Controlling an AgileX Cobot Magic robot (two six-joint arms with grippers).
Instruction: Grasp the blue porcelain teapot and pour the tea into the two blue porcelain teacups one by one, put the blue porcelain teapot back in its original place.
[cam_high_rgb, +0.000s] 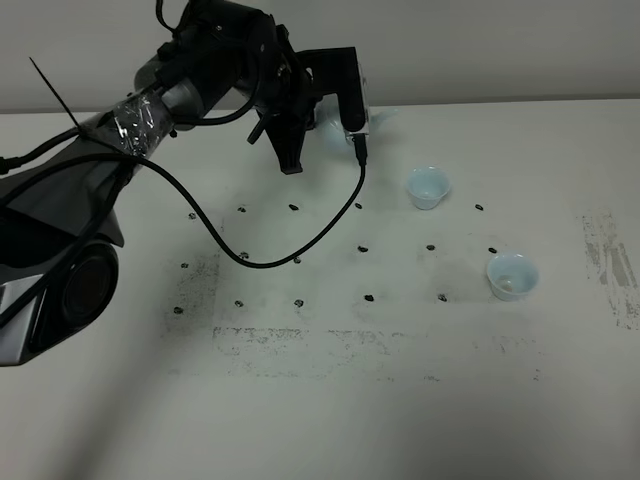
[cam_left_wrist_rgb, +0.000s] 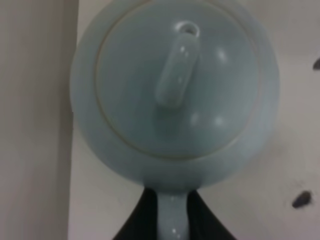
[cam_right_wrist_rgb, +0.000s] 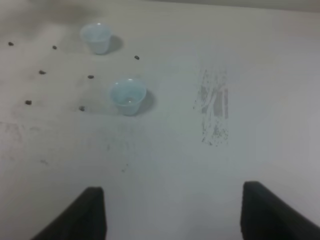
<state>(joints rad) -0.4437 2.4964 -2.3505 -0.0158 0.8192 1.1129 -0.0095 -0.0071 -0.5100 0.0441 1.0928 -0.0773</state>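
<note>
**A:** Where was the blue porcelain teapot (cam_left_wrist_rgb: 175, 95)?

**B:** It was at the far side of the table (cam_high_rgb: 330, 400), just right of the middle and close under the wall (cam_high_rgb: 500, 50). From the high camera, the left gripper (cam_left_wrist_rgb: 173, 226) and its arm (cam_high_rgb: 190, 90) covered nearly all of it. Only pale blue slivers showed beside the black housing.

**A:** And the grip?

**B:** The left wrist view was blurred but clear enough. The dark fingers (cam_left_wrist_rgb: 140, 225) were closed on the handle (cam_left_wrist_rgb: 173, 212), one on each side and touching it. The frame edge cut off the fingers lower down, and it also cut off the pot's rim opposite the handle.

**A:** Was the pot standing or lifted?

**B:** I could not tell. The gripper hid its base from above, and the wrist view looked straight down on the lid.

**A:** What about the right gripper (cam_right_wrist_rgb: 175, 220)?

**B:** It was outside the high view. Its own camera caught only two dark fingertips, set wide apart with bare table between them, holding nothing.

**A:** And the cups?

**B:** Both stood upright to the right, well apart from the pot and from each other. They were the far teacup (cam_high_rgb: 428, 187) and the near teacup (cam_high_rgb: 513, 276). The near one had a dull patch inside, but it was too small to tell whether that was tea or shadow. A black cable (cam_high_rgb: 300, 240) looped from the arm down onto the table.
</note>
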